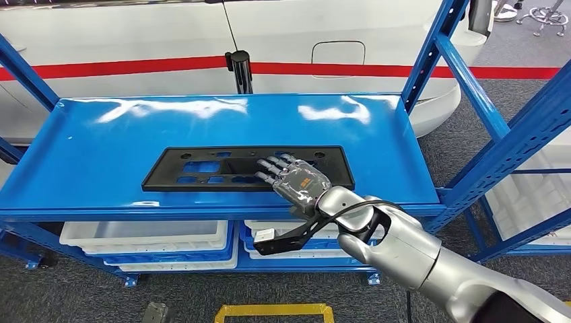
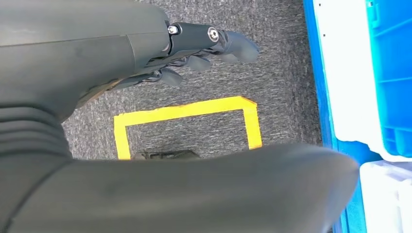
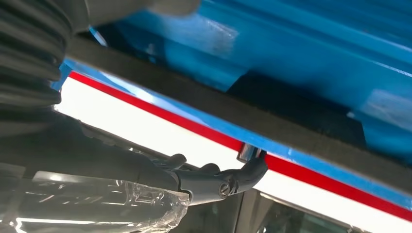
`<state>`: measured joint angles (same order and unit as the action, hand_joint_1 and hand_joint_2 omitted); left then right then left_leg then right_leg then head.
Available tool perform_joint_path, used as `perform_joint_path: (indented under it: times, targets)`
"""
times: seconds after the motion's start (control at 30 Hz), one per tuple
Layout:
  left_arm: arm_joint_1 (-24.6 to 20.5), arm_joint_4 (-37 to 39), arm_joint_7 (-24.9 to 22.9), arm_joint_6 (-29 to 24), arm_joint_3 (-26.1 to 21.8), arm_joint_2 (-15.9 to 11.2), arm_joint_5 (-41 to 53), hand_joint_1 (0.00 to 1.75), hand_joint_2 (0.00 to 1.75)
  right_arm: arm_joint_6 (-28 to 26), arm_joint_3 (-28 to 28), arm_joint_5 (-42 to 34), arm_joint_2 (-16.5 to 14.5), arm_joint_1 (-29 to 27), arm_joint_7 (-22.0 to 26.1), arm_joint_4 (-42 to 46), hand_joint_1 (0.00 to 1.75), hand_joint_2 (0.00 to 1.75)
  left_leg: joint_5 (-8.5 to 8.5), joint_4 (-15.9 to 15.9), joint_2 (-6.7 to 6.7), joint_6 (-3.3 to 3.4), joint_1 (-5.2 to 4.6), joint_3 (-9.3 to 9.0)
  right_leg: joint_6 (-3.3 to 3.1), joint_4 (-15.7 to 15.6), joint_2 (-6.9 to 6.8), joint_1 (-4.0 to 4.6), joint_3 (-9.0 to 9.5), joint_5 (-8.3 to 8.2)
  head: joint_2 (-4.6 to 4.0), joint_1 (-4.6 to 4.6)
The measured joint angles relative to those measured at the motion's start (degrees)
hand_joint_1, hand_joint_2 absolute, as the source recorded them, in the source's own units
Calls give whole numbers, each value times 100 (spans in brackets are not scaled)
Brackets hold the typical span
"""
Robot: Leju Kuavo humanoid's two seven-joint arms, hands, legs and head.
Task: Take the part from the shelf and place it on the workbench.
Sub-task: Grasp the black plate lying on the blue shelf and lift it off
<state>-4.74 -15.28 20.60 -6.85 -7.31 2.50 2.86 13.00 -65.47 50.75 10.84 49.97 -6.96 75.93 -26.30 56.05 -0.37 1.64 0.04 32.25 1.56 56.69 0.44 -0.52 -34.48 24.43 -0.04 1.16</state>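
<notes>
Lying flat on the blue shelf [image 1: 87, 148], the black part [image 1: 202, 168] is a long, thin rectangular panel pierced by several cut-outs, set nearer the shelf's front edge than its back. It looks like moulded plastic: probably light and fairly stiff, though long enough to flex or tip if lifted from one end, and smooth enough to slide on the glossy shelf surface. The cut-outs and the long edges seem the best places to take hold, ideally near the middle so it stays level. The right hand [image 1: 296, 178] rests over the part's right portion with its fingers stretched out flat across the openings, not curled around anything, so it holds nothing yet. The head view gives this whole layout; the right wrist view instead looks from very close along the part's dark edge against the blue shelf, with a fingertip [image 3: 255, 167] beside that edge, though whether it touches I cannot tell. The left wrist view shows the left hand [image 2: 204, 46] hanging above grey carpet and a yellow floor marking [image 2: 187, 111], fingers loosely apart and holding nothing
</notes>
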Motion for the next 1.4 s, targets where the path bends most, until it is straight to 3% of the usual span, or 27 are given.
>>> perform_joint_path:
  times: [0.03, 0.17, 0.23, 0.37, 0.43, 0.57, 0.7, 0.8, 1.07, 1.4]
  targets:
    - [0, -9, 13, -2, -2, 5, 4, 0, 0, -4, -7, 1, -10, 0, -1, -49, 172, 175, 0, 1, 0, 0, -4, 0, 0, 0, 0, -2, 2, 0, 0, 0]
    - [-3, -47, 139, -22, -39, 33, -23, 0, 175, -76, -34, 46, -63, -10, -5, -209, 170, 175, 0, 3, 0, 1, -24, 1, 1, 0, 0, -6, 7, 0, 0, 0]
    - [-9, -70, 200, -50, -66, 50, -37, 0, 175, -116, -43, 97, -99, -24, -7, -279, 171, 175, 0, 3, 0, 1, -36, 1, 1, 0, 0, -7, 9, 0, 0, -1]
    - [-17, -76, 263, -95, -116, 65, -43, 0, 0, -168, -40, 187, -170, -34, -15, -384, 172, 175, -1, 3, 3, 3, -50, 0, 2, 0, 0, -12, 14, 0, 0, 0]
    - [-17, -76, 304, -109, -131, 68, -49, 0, 0, -176, -29, 211, -195, -28, -15, -406, 171, 175, -2, 4, 7, 3, -54, -2, 2, 0, 0, -16, 16, 0, 0, 0]
    - [-7, -100, 643, -144, -179, 87, -93, 0, 175, -207, 46, 215, -202, -24, -15, -416, 172, 175, -2, 4, 9, 5, -60, -6, 3, -1, 0, -21, 20, 0, 0, 1]
    - [16, -187, 1292, -566, -204, 132, 49, 0, 175, -327, 207, 205, -115, -55, 61, -273, 174, 175, -1, 8, 7, 7, -61, -5, 4, -1, 0, -23, 21, -1, 0, -1]
    - [42, -201, 1503, -704, -215, 161, 108, 0, 175, -401, 418, 112, 27, -89, 227, 51, 173, 175, 0, 9, 8, 8, -62, -3, 6, 0, 0, -23, 20, -2, 0, 1]
    - [99, -164, 1550, -355, -279, 185, 77, 0, 175, -613, 1270, -39, 433, -94, 536, 1190, 173, 175, -6, 9, 8, 12, -61, 0, 6, -1, -1, -24, 17, -1, 0, 1]
    - [106, -131, 1551, -307, -325, 185, 67, 0, 175, -688, 1592, 9, 627, -107, 571, 1693, 169, 175, -7, 9, 9, 14, -61, -4, 6, -1, -1, -24, 18, -1, 0, 1]
